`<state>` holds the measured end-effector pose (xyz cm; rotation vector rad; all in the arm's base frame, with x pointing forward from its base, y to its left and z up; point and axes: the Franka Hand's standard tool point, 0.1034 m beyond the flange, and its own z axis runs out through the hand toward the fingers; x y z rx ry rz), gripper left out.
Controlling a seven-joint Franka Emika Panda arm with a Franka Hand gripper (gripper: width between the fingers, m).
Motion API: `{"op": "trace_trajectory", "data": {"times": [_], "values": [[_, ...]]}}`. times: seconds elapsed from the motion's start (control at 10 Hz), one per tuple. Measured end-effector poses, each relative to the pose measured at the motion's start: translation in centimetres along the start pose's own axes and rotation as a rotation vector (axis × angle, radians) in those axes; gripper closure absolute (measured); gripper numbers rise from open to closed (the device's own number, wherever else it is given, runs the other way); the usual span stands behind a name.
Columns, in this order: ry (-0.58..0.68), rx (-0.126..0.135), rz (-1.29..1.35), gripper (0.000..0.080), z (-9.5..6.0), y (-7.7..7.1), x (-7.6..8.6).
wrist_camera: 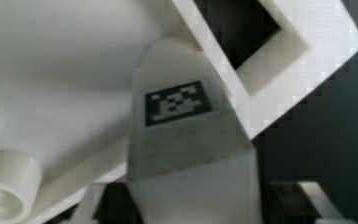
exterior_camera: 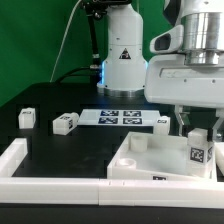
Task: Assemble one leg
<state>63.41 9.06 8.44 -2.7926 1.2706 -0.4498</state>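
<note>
The leg (exterior_camera: pixel 197 146) is between the opening jaws of the gripper (exterior_camera: pixel 196 128), upright over the tray's (exterior_camera: pixel 140 160) corner, so it can be seated.

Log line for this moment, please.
gripper: jaws opening around leg | leg above tray-like piece | spare legs on table: untouched

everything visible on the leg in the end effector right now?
The leg is a small white, plastic-looking post with a black-and-white square tag on its side. It stands roughly upright at the exterior view's right, under the end effector, over the large white tray-like piece. In the wrist view the leg runs out from between the fingers, tag facing the camera, rounded tip toward the tray. Whether the tip touches the tray cannot be told. The end effector is opening around it.
</note>
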Motion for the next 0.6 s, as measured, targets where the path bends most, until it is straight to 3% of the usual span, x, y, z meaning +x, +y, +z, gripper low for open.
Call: {"op": "trace_trajectory", "data": {"times": [0.2,0.3,0.4,0.5,0.6], "values": [[-0.001,-0.001,0.039,0.0470,0.06,0.14,0.12],[-0.001,-0.001,0.038,0.0251,0.07,0.14,0.11],[-0.001,-0.001,0.038,0.0251,0.08,0.15,0.11],[-0.001,-0.001,0.038,0.0181,0.09,0.15,0.10],[-0.001,-0.001,0.038,0.0159,0.10,0.16,0.10]]}}
